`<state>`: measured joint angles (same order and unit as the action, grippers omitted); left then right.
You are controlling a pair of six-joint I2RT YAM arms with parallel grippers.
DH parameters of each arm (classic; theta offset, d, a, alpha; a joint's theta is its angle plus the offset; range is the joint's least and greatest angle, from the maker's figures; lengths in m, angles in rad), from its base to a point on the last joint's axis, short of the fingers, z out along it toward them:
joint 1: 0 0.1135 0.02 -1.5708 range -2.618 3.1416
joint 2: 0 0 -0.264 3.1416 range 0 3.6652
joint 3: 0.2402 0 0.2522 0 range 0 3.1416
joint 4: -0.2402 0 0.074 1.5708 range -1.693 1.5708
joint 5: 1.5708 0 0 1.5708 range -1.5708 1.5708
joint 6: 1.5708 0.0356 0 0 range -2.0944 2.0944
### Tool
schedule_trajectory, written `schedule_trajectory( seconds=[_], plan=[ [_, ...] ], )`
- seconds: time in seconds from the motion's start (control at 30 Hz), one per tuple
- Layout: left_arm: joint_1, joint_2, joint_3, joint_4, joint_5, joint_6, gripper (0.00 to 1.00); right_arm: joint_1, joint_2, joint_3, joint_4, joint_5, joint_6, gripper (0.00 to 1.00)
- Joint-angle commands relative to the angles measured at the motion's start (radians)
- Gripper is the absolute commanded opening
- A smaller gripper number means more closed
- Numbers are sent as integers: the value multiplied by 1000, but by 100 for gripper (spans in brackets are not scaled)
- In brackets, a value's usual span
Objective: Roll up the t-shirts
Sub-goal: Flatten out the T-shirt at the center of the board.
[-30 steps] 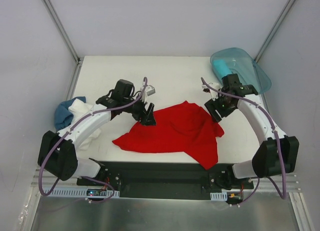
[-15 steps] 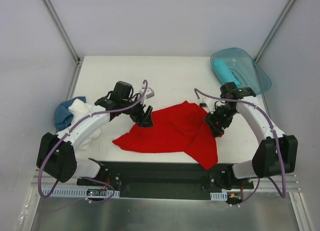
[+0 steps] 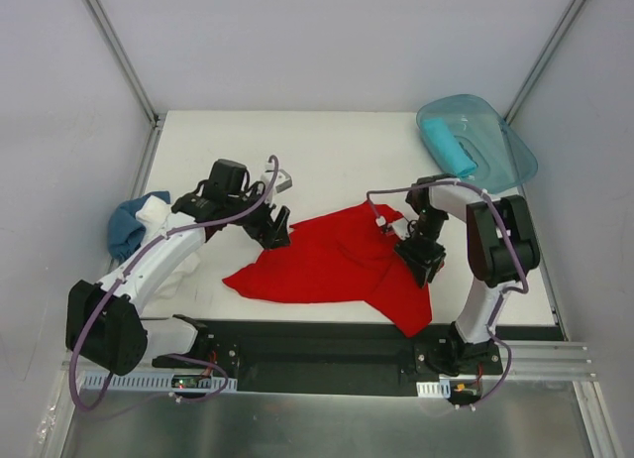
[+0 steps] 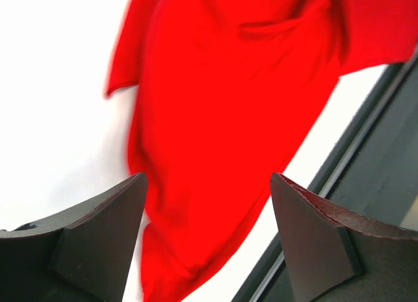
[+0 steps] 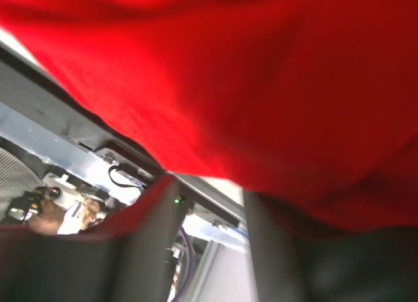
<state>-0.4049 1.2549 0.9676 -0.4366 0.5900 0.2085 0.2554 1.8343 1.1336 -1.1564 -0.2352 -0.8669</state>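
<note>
The red t-shirt (image 3: 337,265) lies crumpled across the table's front middle. My left gripper (image 3: 275,230) hovers over its upper left edge, open and empty; in the left wrist view (image 4: 206,178) the red cloth (image 4: 228,106) lies between and beyond the spread fingers (image 4: 111,217). My right gripper (image 3: 421,260) is on the shirt's right edge. In the right wrist view (image 5: 209,191) its fingers (image 5: 153,230) stand close together with red cloth (image 5: 248,86) over their tips, and it is still closing, not yet shut on the shirt. A blue (image 3: 124,228) and a white t-shirt (image 3: 163,218) are heaped at the left edge.
A translucent teal tub (image 3: 500,131) stands at the back right corner with a turquoise roll (image 3: 446,146) in it. The black front rail (image 3: 317,344) runs along the near edge, just below the red shirt's lower corner. Grey walls enclose the table.
My right gripper has swung from the shirt's right side down onto its right edge. My left gripper has drawn back to the left, off the shirt's top.
</note>
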Motion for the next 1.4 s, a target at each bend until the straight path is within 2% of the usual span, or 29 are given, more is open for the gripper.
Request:
schedule_trajectory(
  seconds=[0.0, 0.03, 0.1, 0.2, 0.37, 0.43, 0.47, 0.5, 0.53, 0.6, 0.67, 0.7, 0.83, 1.07, 1.3, 1.37],
  plan=[
    [47, -38, 42, -48, -41, 57, 76, 51, 52, 119, -72, 20, 60, 34],
    [55, -38, 46, -57, -48, 78, 76, 65, 59, 171, -86, -1, 65, 22],
    [63, -35, 60, -62, -71, 92, 76, 99, 69, 227, -130, -36, 77, 11],
    [84, -19, 91, -74, -96, 118, 76, 140, 108, 372, -176, -113, 111, 2],
    [115, 6, 181, -146, -168, 195, 75, 218, 195, 624, -193, -237, 157, 1],
    [118, 9, 224, -168, -191, 216, 75, 229, 191, 620, -209, -211, 151, 6],
    [120, 9, 233, -177, -194, 223, 76, 223, 172, 588, -204, -193, 151, 14],
    [118, 2, 238, -182, -193, 223, 76, 216, 119, 484, -198, -172, 157, 34],
    [120, 0, 237, -180, -191, 215, 78, 205, 91, 429, -200, -130, 161, 42],
    [120, -3, 223, -179, -191, 201, 80, 151, -4, 263, -198, -101, 169, 54],
    [121, -8, 208, -175, -197, 196, 82, 98, -58, 174, -190, -56, 167, 60],
    [129, -17, 186, -172, -197, 201, 82, 85, -75, 142, -180, -38, 167, 68],
    [170, -43, 146, -166, -199, 194, 83, 58, -89, 52, -138, 23, 180, 69],
    [204, -90, 126, -168, -177, 177, 82, 84, 58, 48, -14, 118, 230, 67],
    [245, -100, 128, -166, -162, 167, 82, 84, 149, 88, 20, 223, 223, 61],
    [248, -103, 126, -166, -154, 169, 82, 82, 148, 81, 21, 218, 218, 54]
  ],
)
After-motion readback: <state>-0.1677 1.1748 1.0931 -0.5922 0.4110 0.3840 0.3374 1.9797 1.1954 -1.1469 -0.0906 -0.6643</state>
